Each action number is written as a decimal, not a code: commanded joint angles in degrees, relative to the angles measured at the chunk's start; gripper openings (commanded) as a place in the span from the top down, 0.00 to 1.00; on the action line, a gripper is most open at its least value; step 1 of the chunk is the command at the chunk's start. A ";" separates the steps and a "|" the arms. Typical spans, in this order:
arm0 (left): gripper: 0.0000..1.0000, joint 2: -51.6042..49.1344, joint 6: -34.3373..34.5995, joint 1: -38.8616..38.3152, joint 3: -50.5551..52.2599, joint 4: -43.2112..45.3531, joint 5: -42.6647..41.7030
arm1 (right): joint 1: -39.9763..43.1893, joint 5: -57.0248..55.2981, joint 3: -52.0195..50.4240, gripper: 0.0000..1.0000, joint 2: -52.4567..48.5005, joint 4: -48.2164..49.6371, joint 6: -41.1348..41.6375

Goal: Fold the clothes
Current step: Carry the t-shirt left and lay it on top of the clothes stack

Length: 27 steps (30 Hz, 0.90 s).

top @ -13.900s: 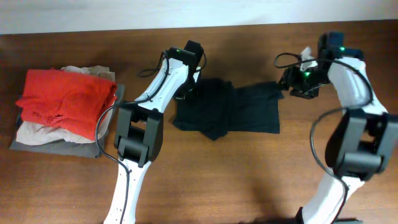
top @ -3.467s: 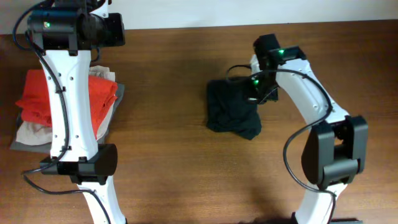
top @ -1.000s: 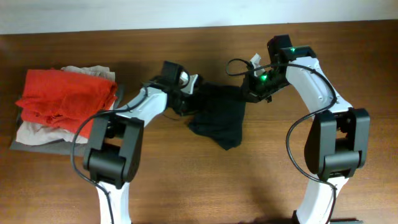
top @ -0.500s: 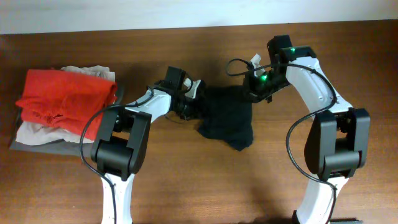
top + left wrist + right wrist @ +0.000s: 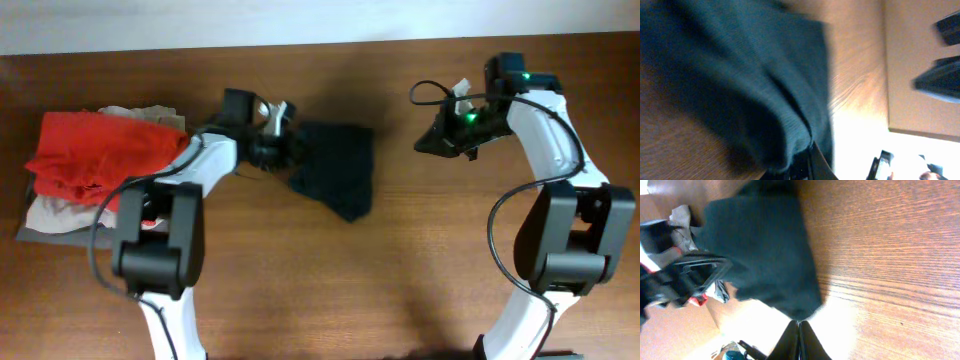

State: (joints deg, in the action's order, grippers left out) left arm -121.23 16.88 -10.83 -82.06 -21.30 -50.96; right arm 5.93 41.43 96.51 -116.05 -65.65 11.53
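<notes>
The clothes (image 5: 335,170) lie as a bunched black heap on the wooden table, a little left of centre. At its left edge my left gripper (image 5: 283,152) is shut on the fabric. In the left wrist view the dark cloth (image 5: 740,75) fills most of the frame and runs down into the closed left gripper (image 5: 807,164). My right gripper (image 5: 425,143) hovers to the right of the heap, apart from it, shut with nothing between its fingers. In the right wrist view the right gripper (image 5: 799,328) is pressed together, with the black garment (image 5: 760,250) lying beyond it.
A stack of folded garments sits at the far left of the table: a red one (image 5: 105,155) on top, beige (image 5: 150,115) and grey (image 5: 90,235) beneath. Bare wood (image 5: 400,270) extends in front of the black heap. The table's far edge (image 5: 350,42) runs just behind both arms.
My left gripper closed on the garment's left edge and dragged it leftward. My right gripper, now shut, moved right, away from the cloth.
</notes>
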 commanded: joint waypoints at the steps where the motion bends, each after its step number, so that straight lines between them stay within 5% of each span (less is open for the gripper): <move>1: 1.00 5.18 -1.29 0.68 -0.94 0.48 0.42 | 0.48 -0.11 0.04 0.96 1.99 -0.15 -1.64; 16: 0.99 11.67 0.13 2.91 -8.37 -0.26 2.67 | 0.48 -0.11 0.04 0.96 1.99 -0.33 -1.86; 27: 1.00 16.22 -6.51 19.65 -18.67 -1.88 4.31 | 0.48 -0.09 0.04 0.96 1.99 -1.27 -2.05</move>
State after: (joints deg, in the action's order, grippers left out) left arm -105.43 14.26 4.03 -99.72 -22.87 -46.87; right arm 6.24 41.43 96.51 -115.79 -66.50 10.28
